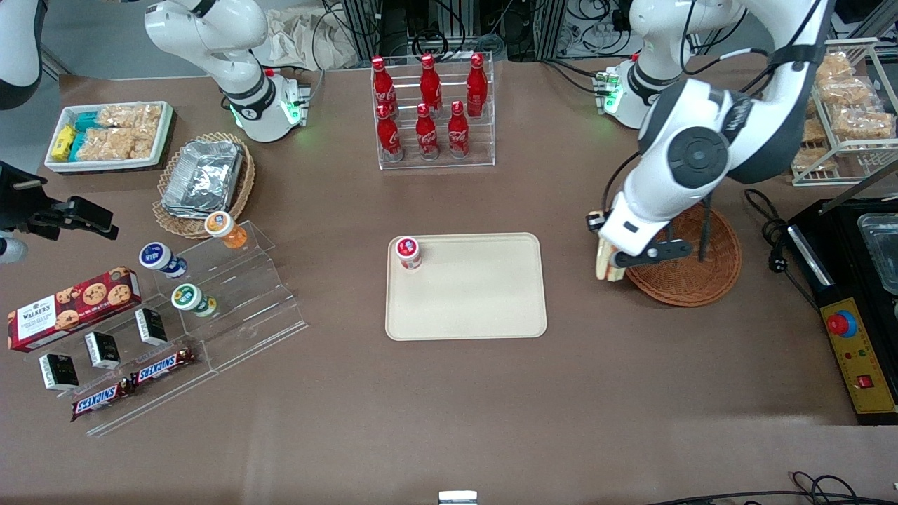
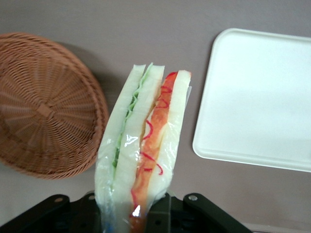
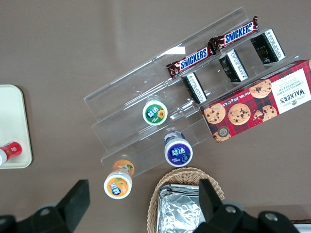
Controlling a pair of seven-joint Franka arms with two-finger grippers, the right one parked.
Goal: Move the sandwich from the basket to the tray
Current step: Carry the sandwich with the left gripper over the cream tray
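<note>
Overhead, the working arm's white housing is covering most of the gripper, so only a sliver of the sandwich is peeking out beneath it, just off the basket rim on the side toward the tray. Seen from the wrist, the gripper is clamping the sandwich by its lower end, where the black fingers are cutting off the wedge's tip. Plastic wrap is glinting over the orange, green and white layers. Both the basket and the tray are running out of frame there. A red-capped bottle is standing in a tray corner.
</note>
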